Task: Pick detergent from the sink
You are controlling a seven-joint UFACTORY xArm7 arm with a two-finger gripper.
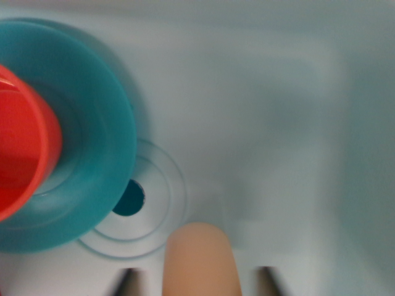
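Pale sink (259, 111) | hand (199, 280) closing on peach detergent (200, 259) | teal bowl (92, 142) left

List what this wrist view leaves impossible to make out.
- Detergent bottle: blurred, cut by the bottom edge; label and shape unreadable.
- Gripper: only two dark fingertips show, blurred; contact with the bottle unclear.
- Red cup: cut by the left edge.
- Teal bowl: partly covered by the cup.
- Drain hole: partly hidden by the bowl.
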